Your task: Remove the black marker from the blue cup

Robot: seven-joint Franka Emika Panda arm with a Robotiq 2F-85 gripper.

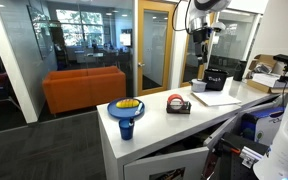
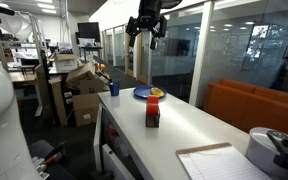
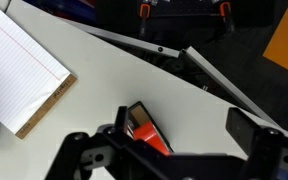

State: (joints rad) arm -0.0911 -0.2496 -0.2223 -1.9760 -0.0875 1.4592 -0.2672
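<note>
The small dark blue cup (image 1: 126, 127) (image 2: 114, 88) stands near one end of the white table (image 1: 164, 125), next to a light-blue dish. The black marker is too small to make out in either exterior view and is out of the wrist view. My gripper (image 1: 206, 38) (image 2: 147, 32) hangs high above the table, far from the cup. In the wrist view the gripper (image 3: 184, 135) is open and empty, looking down on the table.
A light-blue dish (image 1: 128, 107) (image 2: 144, 93) holds a yellow thing. A black-and-red tape dispenser (image 1: 178, 104) (image 2: 153, 110) (image 3: 144, 128) stands mid-table, below the gripper. A white notepad (image 1: 216, 97) (image 3: 14, 75) lies further along. An orange sofa (image 1: 84, 88) stands behind.
</note>
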